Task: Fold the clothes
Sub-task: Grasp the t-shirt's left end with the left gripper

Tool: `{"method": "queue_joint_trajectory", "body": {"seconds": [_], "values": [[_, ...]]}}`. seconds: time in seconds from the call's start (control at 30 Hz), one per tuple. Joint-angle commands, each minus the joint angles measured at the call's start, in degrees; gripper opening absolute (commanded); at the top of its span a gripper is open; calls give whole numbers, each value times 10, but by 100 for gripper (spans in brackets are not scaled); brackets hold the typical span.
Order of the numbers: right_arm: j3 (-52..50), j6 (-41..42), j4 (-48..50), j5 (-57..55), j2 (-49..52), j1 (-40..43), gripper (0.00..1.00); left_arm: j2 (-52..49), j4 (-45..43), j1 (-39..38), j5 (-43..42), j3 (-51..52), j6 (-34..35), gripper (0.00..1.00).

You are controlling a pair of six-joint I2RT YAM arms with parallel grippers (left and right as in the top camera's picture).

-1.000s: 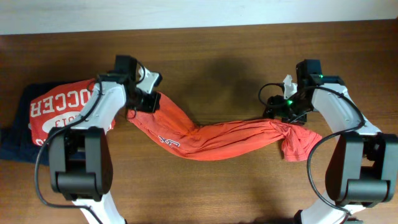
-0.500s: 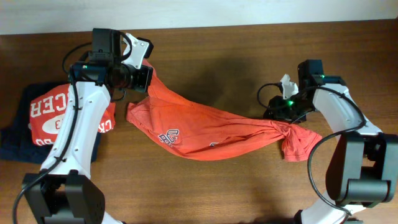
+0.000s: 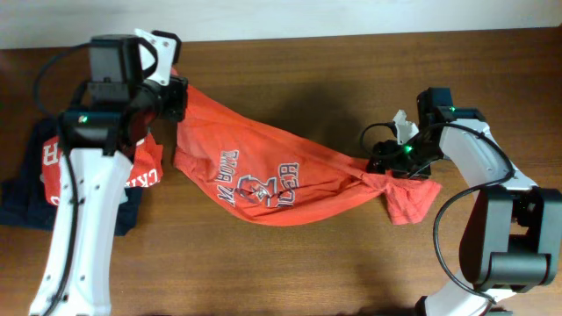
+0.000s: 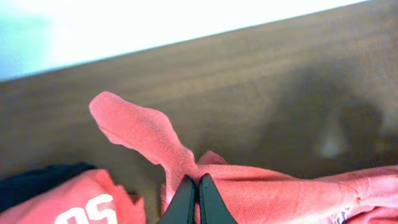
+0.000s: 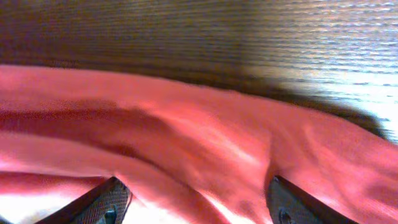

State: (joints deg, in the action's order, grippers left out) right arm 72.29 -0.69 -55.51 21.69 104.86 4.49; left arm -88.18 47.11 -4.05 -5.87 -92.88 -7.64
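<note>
Well, my left end effector (image 4: 193, 186) is pinched fully closed on a fold of the orange-red T-shirt (image 3: 263, 180), holding that end up off the counter (image 3: 307, 79) at its far left. From there the shirt sags, print upward, across to my right end effector (image 5: 196, 193). Its fingers stand wide apart with cloth lying between them, gripping nothing that I can see. A red shirt with white print (image 3: 54, 167) lies on a dark navy garment (image 3: 18, 206) beneath my left arm.
</note>
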Motion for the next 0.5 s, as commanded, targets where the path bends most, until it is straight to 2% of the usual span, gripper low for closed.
{"method": "queue_joint_trajectory", "body": {"seconds": [0.0,0.23,0.47], "values": [[-2,-19,-2,20,3,-3,77,23,-3,5,44,-13,7,1],[-2,-25,-27,17,3,-3,77,24,-5,5,104,-13,24,1],[-2,-54,-26,28,-21,-4,76,24,-5,5,106,-13,33,1]]}}
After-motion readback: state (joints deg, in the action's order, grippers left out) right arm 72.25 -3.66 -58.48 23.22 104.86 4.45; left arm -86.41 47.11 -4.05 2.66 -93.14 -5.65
